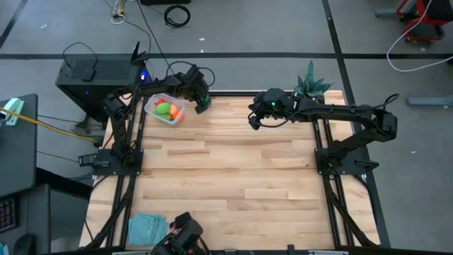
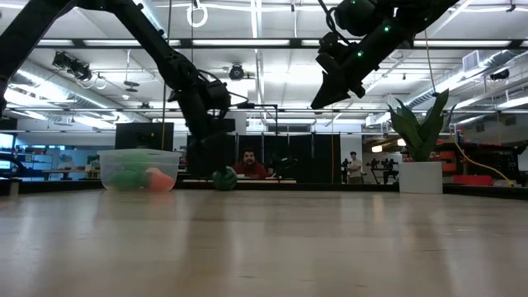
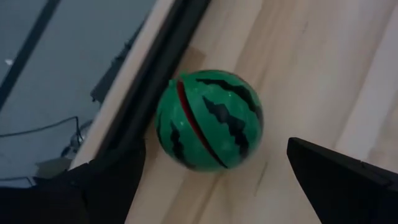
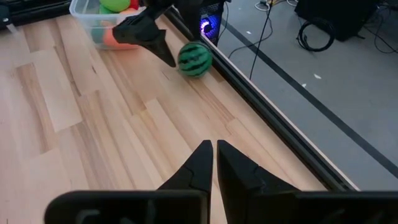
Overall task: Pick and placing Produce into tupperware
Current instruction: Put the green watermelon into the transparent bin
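Observation:
The dark green striped ball rests on the wood by the table's far rail, also seen in the high view and the low view. My left gripper is open and hangs over it, one finger on each side, with a gap to the ball. The clear tupperware stands just left of the ball and holds a light green piece, an orange piece and a bit of red. My right gripper is shut and raised above the table's far middle.
A spiky green plant in a white pot stands at the far right corner. A pale-blue folded piece lies at the near left edge. The black rail runs along the far edge, right behind the ball. People stand beyond the table.

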Controlling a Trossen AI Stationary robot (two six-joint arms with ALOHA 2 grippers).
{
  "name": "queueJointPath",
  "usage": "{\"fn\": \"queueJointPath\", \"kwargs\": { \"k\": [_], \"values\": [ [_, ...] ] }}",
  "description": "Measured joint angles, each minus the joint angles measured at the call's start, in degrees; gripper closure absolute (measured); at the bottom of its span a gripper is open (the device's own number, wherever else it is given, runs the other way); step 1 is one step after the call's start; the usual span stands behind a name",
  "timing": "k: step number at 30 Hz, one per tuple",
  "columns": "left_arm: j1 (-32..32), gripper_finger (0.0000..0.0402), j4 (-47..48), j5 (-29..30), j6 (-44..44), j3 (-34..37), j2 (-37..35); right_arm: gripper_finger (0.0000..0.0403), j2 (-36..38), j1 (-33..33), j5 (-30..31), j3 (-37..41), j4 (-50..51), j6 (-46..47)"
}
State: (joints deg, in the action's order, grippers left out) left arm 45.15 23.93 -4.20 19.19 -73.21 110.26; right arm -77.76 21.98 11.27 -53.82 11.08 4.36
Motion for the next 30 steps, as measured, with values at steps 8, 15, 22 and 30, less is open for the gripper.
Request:
{"fn": "queueJointPath", "kwargs": {
  "k": [8, 15, 22, 30],
  "values": [
    [-0.04, 0.0002, -6.17, 0.49, -0.97, 0.00, 2.95, 0.0373, 0.00, 0.00, 0.01, 0.00, 0.01, 0.00],
    [0.06, 0.0002, -9.55, 0.84, -2.07, 0.00, 3.91, 0.0373, 0.00, 0.00, 0.02, 0.00, 0.01, 0.00],
    [0.04, 0.0034, -10.28, 1.10, -2.93, 0.00, 4.05, 0.0373, -0.02, 0.00, 0.02, 0.00, 0.01, 0.00],
    [-0.07, 0.0084, -7.67, 1.41, -5.52, -0.02, 4.09, 0.0373, 0.00, 0.00, 0.02, 0.00, 0.01, 0.00]
  ]
}}
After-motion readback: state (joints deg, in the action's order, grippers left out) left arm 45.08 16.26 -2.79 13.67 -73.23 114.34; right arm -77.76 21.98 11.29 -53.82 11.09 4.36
